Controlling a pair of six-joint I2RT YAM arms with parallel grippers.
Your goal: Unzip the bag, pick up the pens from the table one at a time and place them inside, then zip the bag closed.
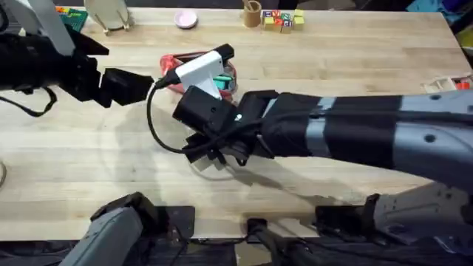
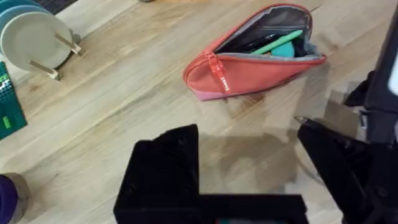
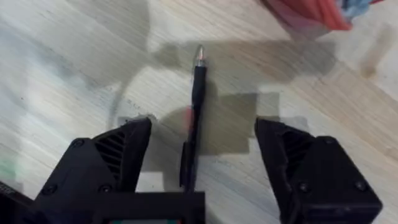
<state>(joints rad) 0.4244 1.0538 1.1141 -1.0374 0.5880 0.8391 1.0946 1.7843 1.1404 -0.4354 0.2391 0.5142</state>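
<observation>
- Right gripper (image 3: pixel 202 168) is hanging wide open, straddling the black pen (image 3: pixel 194 118) on the table (image 3: pixel 74 74); centre, then pinch.
- Bag (image 2: pixel 255 56) is lying unzipped at 12 o'clock, green pen (image 2: pixel 277 42) inside.
- Left gripper (image 2: pixel 249 168) is idling open too.

Bare table (image 3: pixel 74 74) around black pen (image 3: pixel 196 106)

One coral-pink bag (image 2: pixel 249 68), unzipped; two pens: one light-green pen (image 2: pixel 277 42) inside the bag, one black pen (image 3: pixel 196 106) lying on the table (image 1: pixel 355 66); one table; two grippers: left gripper (image 2: pixel 249 168), right gripper (image 3: pixel 202 155), both with fingers spread.
</observation>
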